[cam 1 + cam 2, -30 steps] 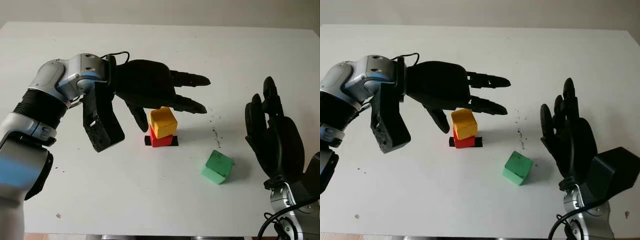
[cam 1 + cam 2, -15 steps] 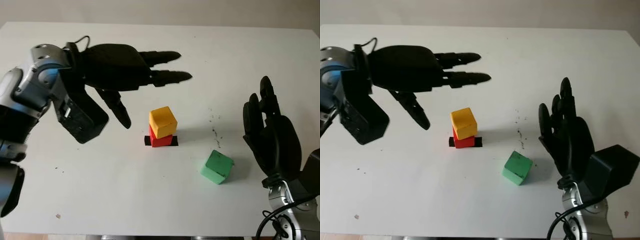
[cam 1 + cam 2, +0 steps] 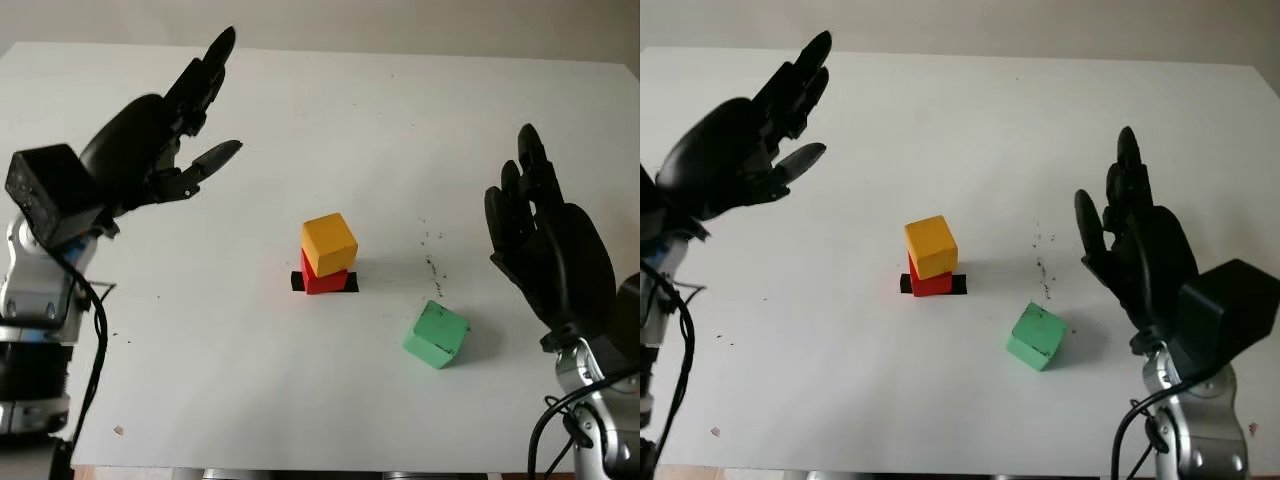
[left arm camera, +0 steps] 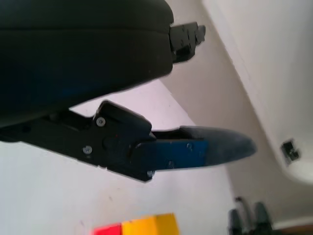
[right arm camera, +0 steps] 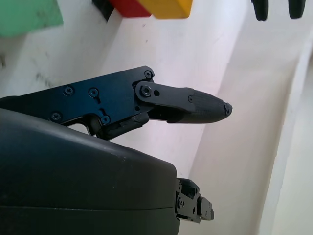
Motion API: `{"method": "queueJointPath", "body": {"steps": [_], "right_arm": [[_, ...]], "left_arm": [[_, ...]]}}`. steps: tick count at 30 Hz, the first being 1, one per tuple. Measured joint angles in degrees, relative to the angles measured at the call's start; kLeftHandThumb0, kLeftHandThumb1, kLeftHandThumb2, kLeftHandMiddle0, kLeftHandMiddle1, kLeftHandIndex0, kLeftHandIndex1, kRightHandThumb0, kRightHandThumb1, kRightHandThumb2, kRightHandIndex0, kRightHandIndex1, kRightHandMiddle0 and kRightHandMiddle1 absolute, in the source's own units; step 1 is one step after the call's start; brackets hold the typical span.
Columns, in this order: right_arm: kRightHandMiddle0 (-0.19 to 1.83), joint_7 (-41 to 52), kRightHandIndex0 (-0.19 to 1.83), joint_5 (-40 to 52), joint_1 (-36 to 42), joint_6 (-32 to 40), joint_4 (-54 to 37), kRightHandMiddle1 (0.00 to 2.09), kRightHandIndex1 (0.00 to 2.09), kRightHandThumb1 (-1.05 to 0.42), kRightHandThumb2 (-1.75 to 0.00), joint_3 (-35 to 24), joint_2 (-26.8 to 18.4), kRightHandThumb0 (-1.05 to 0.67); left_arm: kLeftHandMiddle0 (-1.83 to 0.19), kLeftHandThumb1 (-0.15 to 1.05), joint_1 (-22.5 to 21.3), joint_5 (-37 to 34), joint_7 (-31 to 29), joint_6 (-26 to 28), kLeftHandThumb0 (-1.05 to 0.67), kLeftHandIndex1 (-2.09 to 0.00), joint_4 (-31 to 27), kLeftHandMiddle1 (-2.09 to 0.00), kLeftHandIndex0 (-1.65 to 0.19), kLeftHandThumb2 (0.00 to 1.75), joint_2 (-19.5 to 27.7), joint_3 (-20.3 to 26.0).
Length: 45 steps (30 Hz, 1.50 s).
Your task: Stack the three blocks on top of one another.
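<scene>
Left eye view: yellow block (image 3: 329,243) atop red block (image 3: 322,280)

— Where is the left hand (image 3: 150,150)?
— Raised at the left side, open, holding nothing.
— And the right hand (image 3: 545,250)?
— Upright at the right side, open too.

1. The flat matte worktop (image 3: 300,400) is white, with a scatter of small dark specks (image 3: 430,262) right of the centre.
2. The small yellow cube block (image 3: 329,243) sits on a small red cube block (image 3: 324,282).
3. A flat black rectangular patch (image 3: 298,282) shows under the red block.
4. The small green cube block (image 3: 437,335) has faint dark smudges on its top.
5. The black left hand (image 3: 150,150) joins a silver-grey arm.
6. The black right hand (image 3: 548,255) is the same colour.
</scene>
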Motion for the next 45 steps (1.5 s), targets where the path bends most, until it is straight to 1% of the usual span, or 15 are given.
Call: {"method": "queueJointPath", "body": {"steps": [2,3,6,8,11,14,17,19,22,23,24,27,33,41,45], "right_arm": [[-0.11,2.4,-0.15,-1.5,-1.9,-1.6,2.0,0.07,0.05,-1.05,-0.34,-0.2,-3.7,-0.7],[-0.11,4.1,-0.16,-1.4,-3.0,-2.3,3.2,0.06,0.04,-1.05,-0.2,-0.5,-5.4,-0.68],[-0.01,7.7,-0.1,-1.7,-5.8,-2.9,5.6,0.09,0.08,-0.97,-0.07,-1.1,-9.4,-0.7],[0.03,10.3,-0.07,-4.1,-7.2,-3.2,5.9,0.1,0.09,-0.94,-0.05,-0.9,-13.6,-0.7],[0.16,15.5,0.0,-6.1,-9.4,-8.6,7.3,0.11,0.09,-0.83,-0.03,-0.7,-20.0,-0.63],[0.26,18.7,0.06,-9.6,-11.3,-19.1,9.4,0.12,0.09,-0.8,-0.04,-0.3,-25.2,-0.64],[0.39,21.2,0.13,-12.5,-12.5,-29.5,11.9,0.12,0.09,-0.77,-0.05,0.1,-29.8,-0.64],[0.42,23.6,0.14,-12.7,-13.2,-33.2,12.7,0.11,0.09,-0.78,-0.05,0.1,-32.4,-0.65],[0.42,28.2,0.11,-10.9,-13.2,-36.8,12.8,0.09,0.05,-0.86,-0.08,0.0,-36.0,-0.71],[0.41,29.6,0.08,-10.2,-13.1,-37.9,12.6,0.08,0.04,-0.89,-0.08,-0.2,-37.0,-0.71],[0.41,31.0,0.07,-9.6,-12.6,-38.7,12.2,0.07,0.04,-0.87,-0.06,-0.4,-38.1,-0.68],[0.41,34.8,0.05,-7.8,-11.1,-41.1,11.4,0.06,0.04,-0.82,-0.04,-0.6,-40.4,-0.61],[0.42,40.4,0.08,-4.6,-10.7,-46.6,11.2,0.06,0.06,-0.8,-0.04,-0.2,-43.5,-0.64],[0.43,42.5,0.07,-4.1,-11.4,-47.7,10.8,0.06,0.05,-0.8,-0.05,2.5,-43.6,-0.66],[0.44,40.2,0.09,-6.4,-11.2,-50.5,10.6,0.06,0.06,-0.79,-0.05,3.8,-41.6,-0.66]], "left_arm": [[0.19,1.05,3.5,-0.8,2.0,1.1,-0.72,0.0,-1.1,0.0,0.19,0.67,-2.2,0.7],[0.19,1.05,5.3,-0.9,3.2,1.6,-0.71,0.0,-1.6,0.0,0.19,0.68,-3.5,0.9],[0.19,1.05,9.1,-0.9,5.9,3.3,-0.73,0.0,-3.0,0.0,0.19,0.68,-6.3,0.8],[0.19,1.05,11.1,-0.4,7.6,4.7,-0.74,0.0,-4.5,0.0,0.19,0.68,-7.1,0.8],[0.19,1.05,13.1,-0.3,10.1,6.5,-0.74,0.0,-6.5,0.0,0.19,0.65,-8.7,0.8],[0.19,1.05,15.0,-1.1,12.0,9.3,-0.74,0.0,-9.6,0.0,0.19,0.62,-10.4,1.0],[0.19,1.05,16.5,-1.2,13.4,11.4,-0.78,0.0,-12.9,0.0,0.19,0.62,-10.9,1.2],[0.19,1.05,16.8,-1.4,13.7,12.0,-0.76,0.0,-14.5,0.0,0.19,0.62,-11.1,1.6],[0.19,1.05,16.8,-1.6,13.9,11.6,-0.72,0.0,-15.6,0.0,0.19,0.63,-11.3,2.1],[0.19,1.05,16.7,-1.6,14.2,11.4,-0.72,0.0,-15.7,0.0,0.19,0.64,-11.5,2.3],[0.19,1.05,16.8,-1.6,14.5,11.2,-0.72,0.0,-15.8,0.0,0.19,0.63,-11.6,2.5],[0.19,1.05,16.7,-1.6,15.1,11.0,-0.71,0.0,-16.0,0.0,0.19,0.62,-11.7,3.2],[0.19,1.05,16.1,-1.4,16.8,9.2,-0.69,0.0,-15.9,0.0,0.19,0.61,-11.8,4.5],[0.19,1.05,15.4,-0.9,18.5,9.2,-0.67,0.0,-15.9,0.0,0.19,0.61,-12.0,5.1],[0.19,1.05,15.4,-0.1,18.7,8.8,-0.69,0.0,-15.9,0.0,0.19,0.6,-12.0,4.9]]}}
